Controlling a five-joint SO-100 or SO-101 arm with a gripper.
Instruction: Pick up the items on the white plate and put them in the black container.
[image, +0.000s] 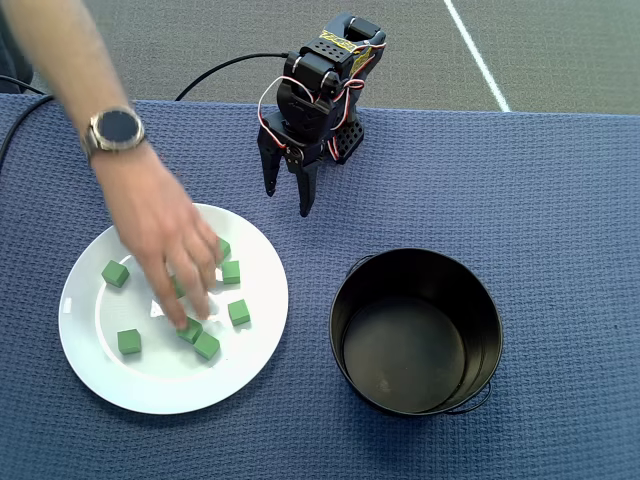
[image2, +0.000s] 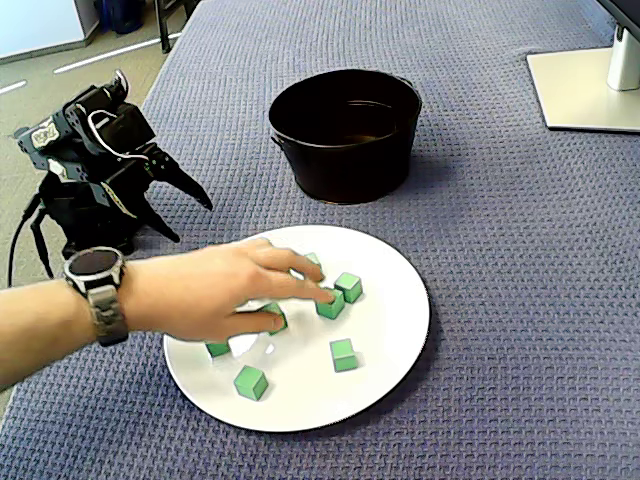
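Looking down in the overhead view, a large round glossy white plate (image: 100, 370) is seen at the lower left of the frame on a blue woven tablecloth (image: 560, 200). Small bright green cubes (image: 115, 273) are scattered on it, and six can be counted clear of cover. A person's bare hand (image: 165, 240) with a grey wristwatch (image: 113, 130) is stretched in from the upper left, its fingertips laid over the cubes near the plate's middle. A round black metal pot (image: 415, 335) is placed at the lower right, well apart from the plate, and nothing is seen inside it. The black robot gripper (image: 287, 201) is parked at the upper centre, its two fingers spread apart with nothing held between them.

From the fixed view, the plate (image2: 395, 330) is found at the lower centre, with the hand (image2: 200, 295) entering from the left and touching cubes (image2: 343, 355) at mid-plate. The pot (image2: 345, 140) is set at the upper centre, beyond the plate. The gripper (image2: 190, 220) is seen at the left edge, fingers parted and empty, clear of the plate. A grey monitor base (image2: 585, 90) is visible at the upper right.
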